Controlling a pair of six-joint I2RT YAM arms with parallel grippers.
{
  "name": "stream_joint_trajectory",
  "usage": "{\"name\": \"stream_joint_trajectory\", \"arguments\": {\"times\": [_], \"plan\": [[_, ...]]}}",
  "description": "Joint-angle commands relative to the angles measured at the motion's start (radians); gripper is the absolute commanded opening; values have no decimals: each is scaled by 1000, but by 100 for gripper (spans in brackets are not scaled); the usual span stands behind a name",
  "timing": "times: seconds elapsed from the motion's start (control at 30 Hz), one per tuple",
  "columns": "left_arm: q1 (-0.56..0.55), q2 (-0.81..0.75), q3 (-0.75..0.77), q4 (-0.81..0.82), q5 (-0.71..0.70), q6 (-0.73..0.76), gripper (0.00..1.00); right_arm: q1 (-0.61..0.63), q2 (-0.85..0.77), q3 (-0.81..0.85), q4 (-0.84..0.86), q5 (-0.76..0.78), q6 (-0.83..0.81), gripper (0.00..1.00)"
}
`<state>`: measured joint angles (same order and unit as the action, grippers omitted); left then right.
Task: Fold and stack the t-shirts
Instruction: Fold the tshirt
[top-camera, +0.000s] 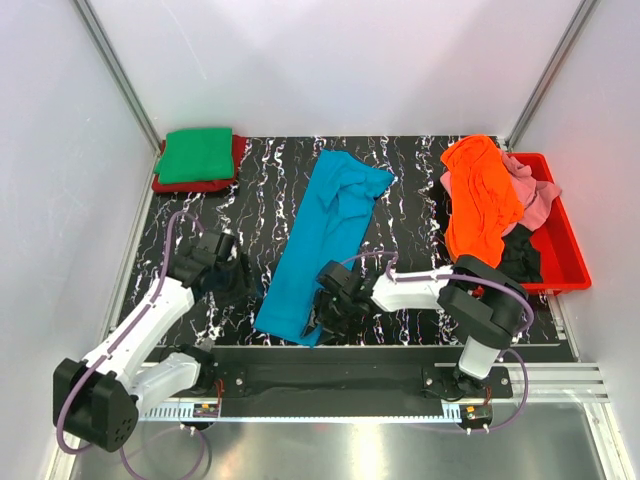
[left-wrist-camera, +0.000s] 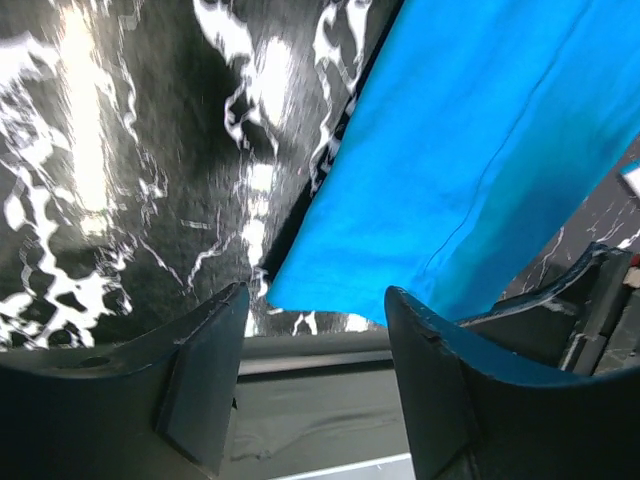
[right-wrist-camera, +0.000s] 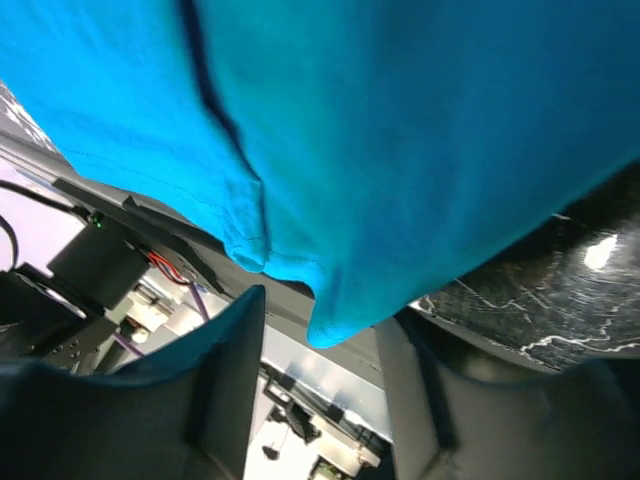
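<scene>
A teal blue t-shirt (top-camera: 325, 225) lies folded into a long strip, running from the back middle of the table to the near edge. My left gripper (top-camera: 240, 280) sits just left of its near end. In the left wrist view the left gripper (left-wrist-camera: 318, 300) is open, and the shirt's (left-wrist-camera: 470, 170) near corner lies just beyond the fingertips. My right gripper (top-camera: 326, 310) is at the shirt's near right corner. In the right wrist view the right gripper (right-wrist-camera: 320, 318) is open, and a corner of the shirt (right-wrist-camera: 400, 150) hangs down between its fingertips, not pinched.
A folded green shirt (top-camera: 196, 154) rests on a folded red one (top-camera: 165, 184) at the back left. At the right, a red bin (top-camera: 566, 235) holds orange (top-camera: 480, 195), pink (top-camera: 530, 190) and black (top-camera: 520, 255) shirts. The table's near edge rail (top-camera: 350, 352) runs just below both grippers.
</scene>
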<state>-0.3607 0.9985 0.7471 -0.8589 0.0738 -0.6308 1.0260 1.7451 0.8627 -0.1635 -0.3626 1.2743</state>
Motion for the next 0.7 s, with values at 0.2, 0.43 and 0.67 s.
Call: {"name": "stream_joint_trajectory", "arguments": {"times": [0.2, 0.43, 0.67], "plan": [[-7, 19, -118, 96, 95, -112, 54, 14, -93, -132, -14, 172, 85, 30], [-93, 23, -173, 149, 70, -161, 55, 11, -96, -119, -51, 175, 53, 0], [-161, 58, -199, 185, 24, -182, 55, -15, -139, -131, -90, 177, 17, 0]]}}
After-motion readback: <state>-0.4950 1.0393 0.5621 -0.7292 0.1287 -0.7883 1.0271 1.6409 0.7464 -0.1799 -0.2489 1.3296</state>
